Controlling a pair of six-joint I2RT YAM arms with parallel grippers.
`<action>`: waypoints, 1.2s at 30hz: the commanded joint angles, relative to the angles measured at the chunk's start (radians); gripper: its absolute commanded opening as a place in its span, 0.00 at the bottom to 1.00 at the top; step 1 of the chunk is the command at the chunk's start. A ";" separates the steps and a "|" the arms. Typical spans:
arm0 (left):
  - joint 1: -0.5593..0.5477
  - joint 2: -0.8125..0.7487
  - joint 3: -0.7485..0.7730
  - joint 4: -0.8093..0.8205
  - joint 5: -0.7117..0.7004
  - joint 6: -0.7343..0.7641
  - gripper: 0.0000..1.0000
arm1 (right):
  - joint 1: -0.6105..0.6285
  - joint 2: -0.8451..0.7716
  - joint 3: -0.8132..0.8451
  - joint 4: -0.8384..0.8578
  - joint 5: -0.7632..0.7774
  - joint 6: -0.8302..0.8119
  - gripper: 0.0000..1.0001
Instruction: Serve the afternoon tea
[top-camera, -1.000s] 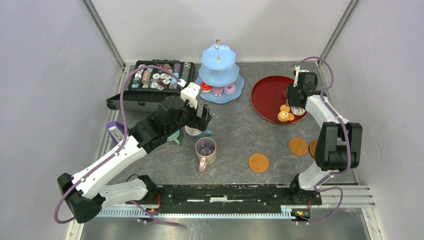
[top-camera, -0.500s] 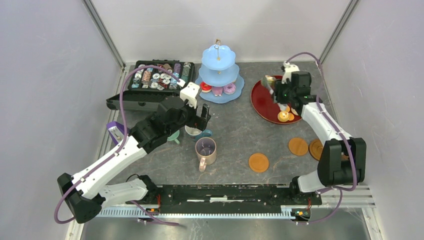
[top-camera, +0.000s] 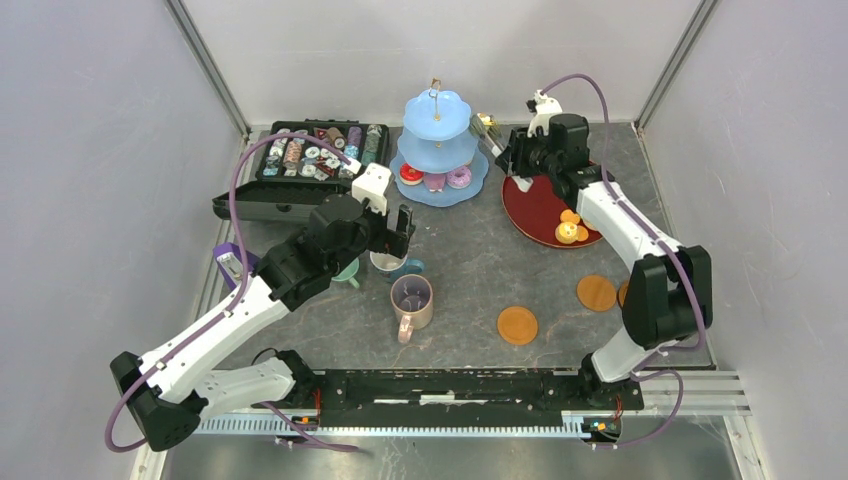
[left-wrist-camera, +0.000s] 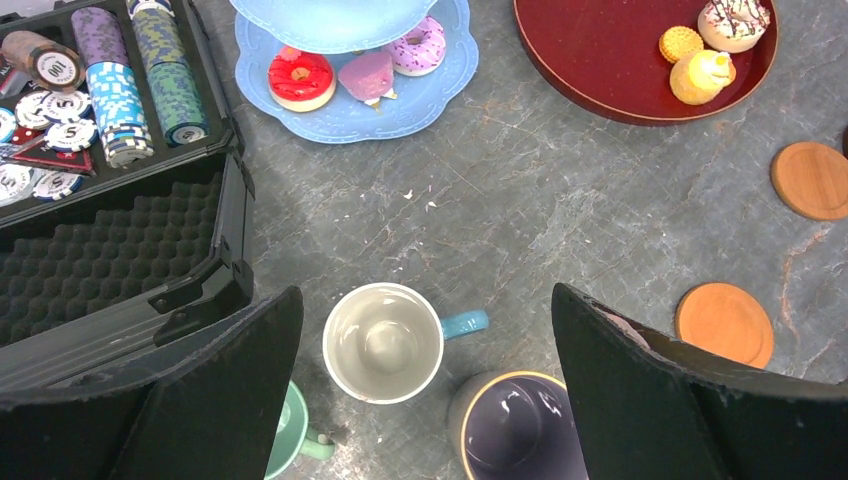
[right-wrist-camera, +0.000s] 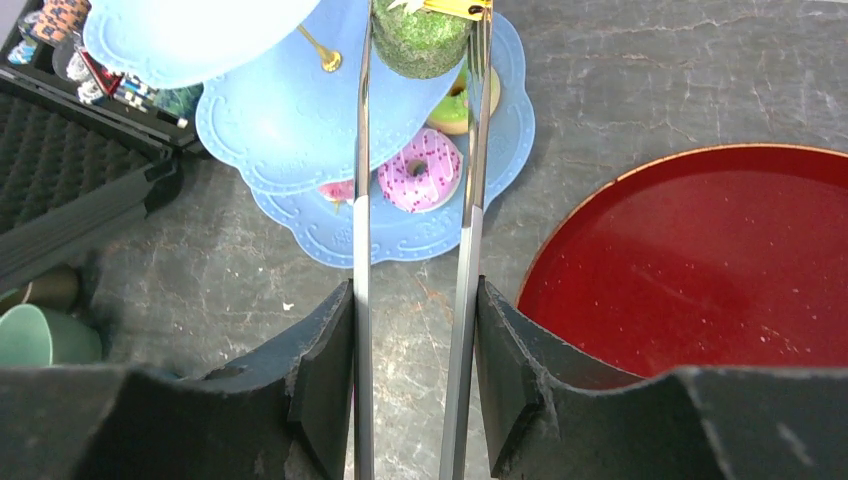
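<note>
Two arms reach out over the grey desk (top-camera: 470, 255). The right gripper (right-wrist-camera: 415, 335) is clamped on the metal tongs (right-wrist-camera: 468, 230), pressing their two blades close together. A green crumbly pastry (right-wrist-camera: 420, 38) is pinched between the tongs' tips. It hangs at the right edge of the pale-blue three-tier stand (top-camera: 437, 112), above the bottom tier, where a green doughnut (right-wrist-camera: 457, 108) and a pink sprinkled doughnut (right-wrist-camera: 420, 180) lie. A red doughnut (left-wrist-camera: 301, 78) and a pink wedge-shaped piece (left-wrist-camera: 366, 75) sit on the same tier.

Just right of the stand lies the red tray (top-camera: 535, 205), with a few yellow and orange pastries (top-camera: 568, 230) gathered at its near edge.

The left gripper (left-wrist-camera: 425, 295) hovers with its jaws spread wide, holding nothing, over the white-and-blue mug (left-wrist-camera: 383, 343), which stands upright and empty. The tall pink-purple mug (left-wrist-camera: 515, 430) stands just beside it to the near right, and the mint green mug (left-wrist-camera: 295, 440) sits close on its other side.

Round brown coasters (top-camera: 517, 325) lie bare on the desk's near right part, apart from the mugs. One of them is partly hidden behind the right arm. At the far left the black case (top-camera: 250, 205) lies open, with rows of chips in it.
</note>
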 joint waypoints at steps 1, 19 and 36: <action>0.003 -0.016 -0.003 0.044 -0.018 0.037 1.00 | 0.008 0.041 0.090 0.068 -0.017 0.034 0.12; 0.004 -0.013 -0.003 0.045 -0.010 0.037 1.00 | 0.068 0.240 0.275 0.053 0.022 0.024 0.16; 0.004 -0.013 -0.003 0.043 -0.004 0.039 1.00 | 0.101 0.344 0.390 -0.001 0.053 0.004 0.40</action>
